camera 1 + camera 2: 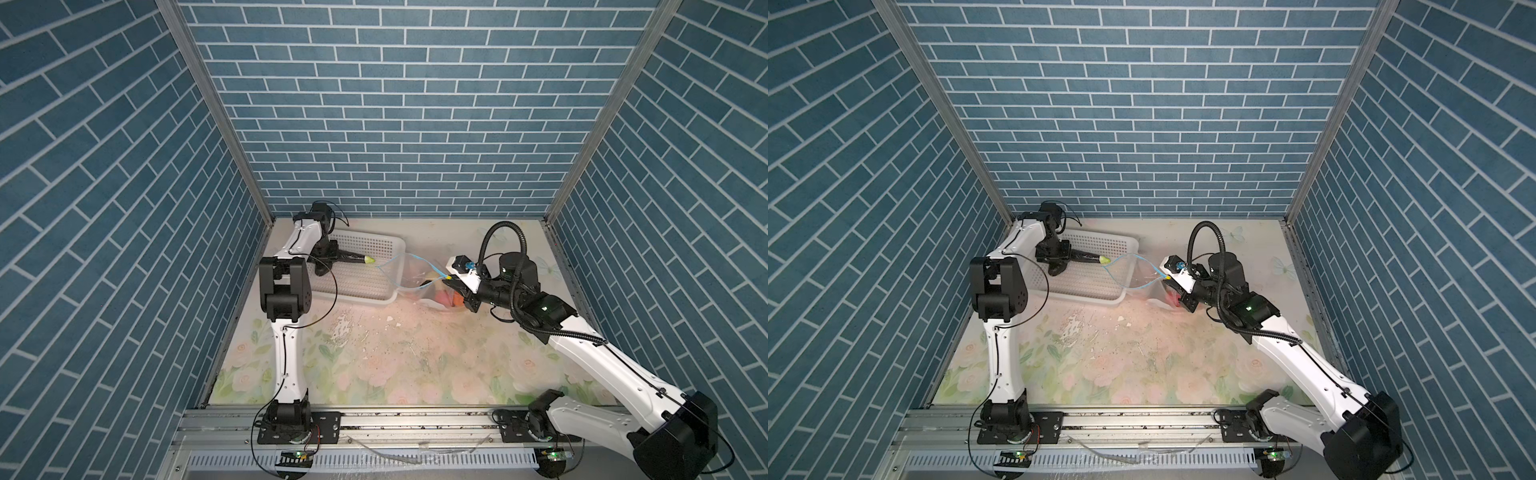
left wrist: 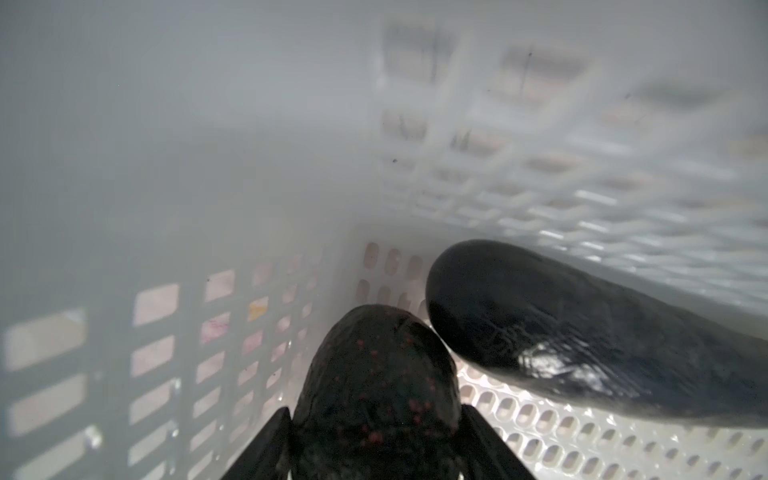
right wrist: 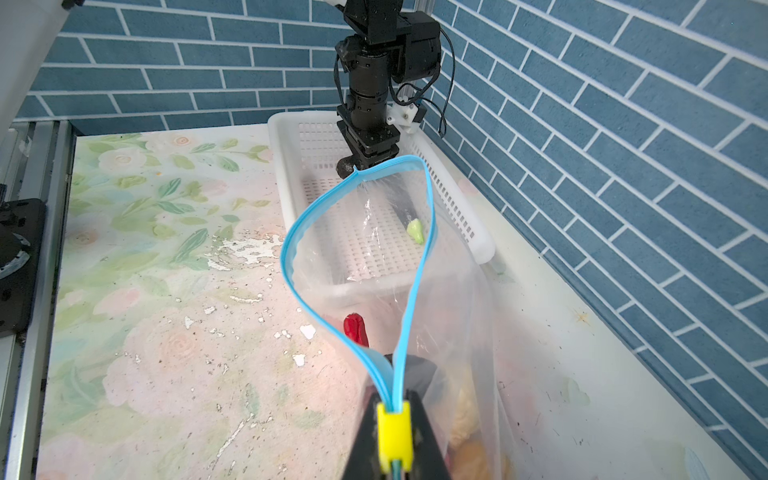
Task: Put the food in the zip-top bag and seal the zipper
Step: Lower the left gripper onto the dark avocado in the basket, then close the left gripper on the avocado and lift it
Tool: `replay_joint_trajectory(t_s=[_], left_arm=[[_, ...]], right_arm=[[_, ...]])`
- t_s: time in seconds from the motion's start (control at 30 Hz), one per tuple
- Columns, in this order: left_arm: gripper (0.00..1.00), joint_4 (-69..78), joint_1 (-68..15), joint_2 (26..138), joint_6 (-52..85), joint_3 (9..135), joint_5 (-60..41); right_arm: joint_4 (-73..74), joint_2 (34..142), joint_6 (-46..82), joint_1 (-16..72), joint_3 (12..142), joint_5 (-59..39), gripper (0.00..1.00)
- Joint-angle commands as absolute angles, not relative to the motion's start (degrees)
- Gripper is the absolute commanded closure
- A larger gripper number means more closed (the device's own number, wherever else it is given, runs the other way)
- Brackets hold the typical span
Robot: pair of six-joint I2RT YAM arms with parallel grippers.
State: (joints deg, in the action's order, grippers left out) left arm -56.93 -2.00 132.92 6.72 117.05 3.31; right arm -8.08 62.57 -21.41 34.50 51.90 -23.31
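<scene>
Clearly, we see the large clear plastic zip-top bag (image 3: pixel 449 291) resting on the floral surface (image 1: pixel 395 353) just beside the end of the white perforated plastic basket (image 1: pixel 374 239). Its mouth gapes in a wide loop that reaches over the basket's end wall. Along that mouth runs the light blue zipper strip (image 3: pixel 291 249). The strip's small yellow slider tab (image 3: pixel 392 432) sits at the end of the loop nearest the right gripper (image 3: pixel 392 399), whose jaws are pressed together on the tab and the strip.

Inside the bag we make out a thin red chili (image 3: pixel 355 328) and cream and orange lumps (image 3: pixel 465 419) low against the clear wall.

Well apart from those, the left gripper (image 2: pixel 374 411) is down in the basket. Its jaws flank a dark lump speckled with red (image 2: pixel 374 365). Just beside that lump lies a long black piece (image 2: pixel 582 332) with a yellow-green tip (image 1: pixel 368 260). In both top views the tip points toward the far end of the blue loop.
</scene>
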Motion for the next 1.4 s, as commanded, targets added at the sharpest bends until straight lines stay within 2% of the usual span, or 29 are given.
replay_joint_trajectory(t_s=[0.0, 0.17, 0.37, 0.67, 0.97, 1.37], left_arm=[[0.36, -59.0, -1.7, 134.6, 6.7, 118.6, 2.9], [0.39, -59.3, -1.8, 134.7, 6.9, 119.1, 3.0], [0.48, -59.6, -1.7, 133.7, 6.8, 118.9, 3.3], [0.5, -60.1, -1.8, 129.4, 7.7, 117.1, 0.0], [0.56, -58.8, -1.9, 122.7, 7.7, 110.4, -2.7], [0.59, -51.5, -3.0, 109.9, 11.9, 95.4, -13.8]], right_arm=[[-5.9, 61.5, -21.9, 34.7, 51.2, -23.2, 1.0], [-5.7, 61.7, -22.0, 34.8, 51.3, -23.2, 1.0], [-5.8, 61.6, -21.9, 34.8, 51.3, -23.3, 1.0], [-5.7, 61.3, -22.0, 34.8, 51.0, -23.3, 1.0], [-5.6, 60.6, -22.0, 34.8, 50.4, -23.1, 1.0], [-4.6, 60.0, -21.8, 34.7, 49.5, -23.2, 1.0]])
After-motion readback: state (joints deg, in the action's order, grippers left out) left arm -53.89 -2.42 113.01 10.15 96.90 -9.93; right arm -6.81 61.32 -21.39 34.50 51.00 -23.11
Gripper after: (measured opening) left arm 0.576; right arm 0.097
